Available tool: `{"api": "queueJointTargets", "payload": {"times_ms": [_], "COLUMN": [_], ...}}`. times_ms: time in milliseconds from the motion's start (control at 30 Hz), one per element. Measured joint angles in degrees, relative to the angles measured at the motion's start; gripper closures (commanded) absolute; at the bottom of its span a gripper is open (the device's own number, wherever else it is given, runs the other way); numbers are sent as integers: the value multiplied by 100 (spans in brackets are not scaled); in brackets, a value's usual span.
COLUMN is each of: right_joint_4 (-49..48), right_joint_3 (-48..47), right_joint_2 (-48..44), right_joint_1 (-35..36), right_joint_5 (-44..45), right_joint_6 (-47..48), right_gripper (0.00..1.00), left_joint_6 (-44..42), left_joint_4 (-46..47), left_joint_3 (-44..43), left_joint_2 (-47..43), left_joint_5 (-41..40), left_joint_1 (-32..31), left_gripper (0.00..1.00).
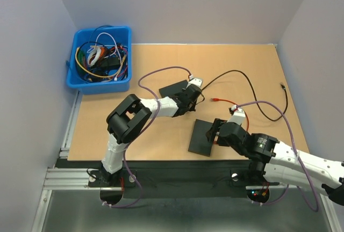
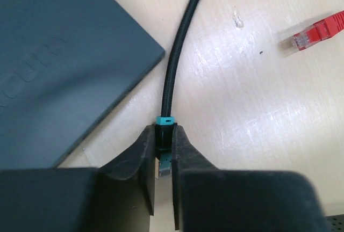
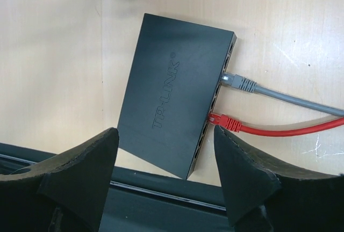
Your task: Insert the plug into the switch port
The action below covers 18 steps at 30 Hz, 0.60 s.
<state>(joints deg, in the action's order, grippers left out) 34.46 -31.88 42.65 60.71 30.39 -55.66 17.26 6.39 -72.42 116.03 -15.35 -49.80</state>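
Plug: I have the clear-tipped plug with a teal collar (image 2: 164, 127) clamped between the fingers of my left tool (image 2: 164, 143), which is closed tight on it.
Cable: its black braided cable (image 2: 180, 55) runs away over the pale wooden desk (image 2: 258, 114), passing just beside the corner of the dark grey flat switch box (image 2: 59, 60).
Room: I see bare desk right of the cable, as far as a loose red plug (image 2: 317, 32).
Right tool: my right tool (image 3: 164, 135) hangs spread wide, holding nothing, above a black TP-LINK switch box (image 3: 172, 98).
Ports: a grey cable (image 3: 290, 99) and a red cable (image 3: 279, 130) sit plugged into its right edge.
Edge: that box's near corner lies close to the desk's front edge.
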Motion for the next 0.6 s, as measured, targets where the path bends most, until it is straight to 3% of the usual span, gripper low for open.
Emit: {"api": "queueJointTargets", "payload": {"times_ms": [33, 333, 567, 600], "right_joint_4": [2, -20, -940, -999], "right_joint_3": [0, -2, -2, 0], "right_joint_2": [-15, -120, 1209, 1499], "right_joint_1": [0, 0, 103, 210], "right_joint_5": [0, -245, -1545, -1648], "right_joint_6": [28, 459, 984, 981], "right_gripper": [24, 22, 26, 35], "left_joint_6": [-20, -7, 151, 179], "left_joint_4": [22, -125, -774, -831], "left_joint_3": [-4, 243, 415, 415], "left_joint_2": [11, -284, -1670, -1921], "left_joint_5": [4, 186, 192, 157], "left_joint_1": [0, 52, 85, 85], "left_gripper": [100, 100, 100, 100]}}
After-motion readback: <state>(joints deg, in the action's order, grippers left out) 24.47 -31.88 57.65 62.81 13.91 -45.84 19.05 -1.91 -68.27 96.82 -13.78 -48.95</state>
